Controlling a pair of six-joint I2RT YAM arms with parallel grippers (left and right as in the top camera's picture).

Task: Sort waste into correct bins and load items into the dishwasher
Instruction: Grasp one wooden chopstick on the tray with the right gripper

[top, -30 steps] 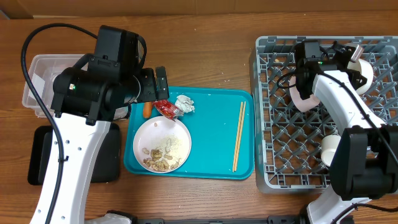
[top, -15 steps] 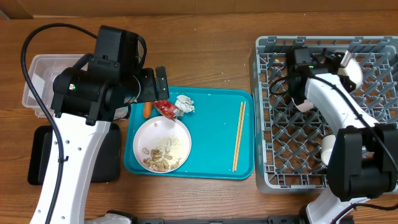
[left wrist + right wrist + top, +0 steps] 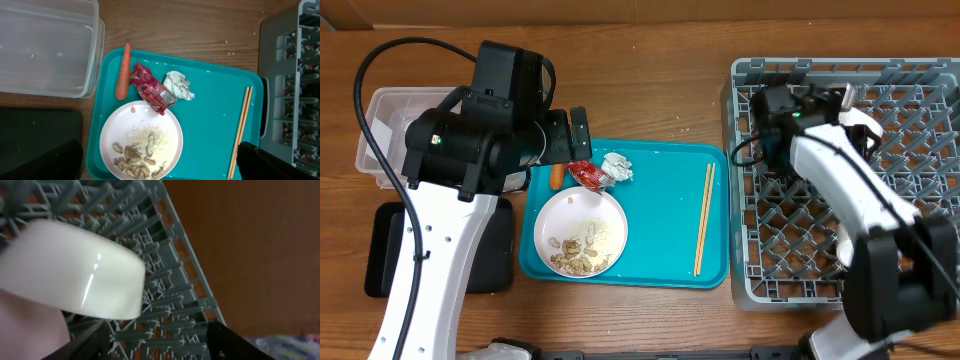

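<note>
On the white plate (image 3: 150, 116) lie beige food scraps (image 3: 134, 156). Behind it lie an orange carrot (image 3: 122, 70), a red wrapper (image 3: 151, 89) and a white tissue (image 3: 179, 85). Wooden chopsticks (image 3: 241, 127) rest on the right of the teal tray (image 3: 660, 205). My left gripper (image 3: 160, 167) hangs open above the back left edge of the tray, holding nothing. My right gripper (image 3: 160, 345) is open over the back left of the grey dish rack (image 3: 920, 200), with only pegs between its fingers. A white bowl (image 3: 75, 270) sits in the rack just beside it. Another bowl (image 3: 848, 238) shows past my right arm.
The clear tub (image 3: 45, 47) stands at the far left, with the shallow black tray (image 3: 35, 135) in front of it. Bare wooden table (image 3: 650, 90) lies behind the teal tray. The rack's near edge (image 3: 195, 265) borders the wood.
My right gripper has opened and let go of the bowl, and it has moved left across the back of the rack. The left arm has not moved.
</note>
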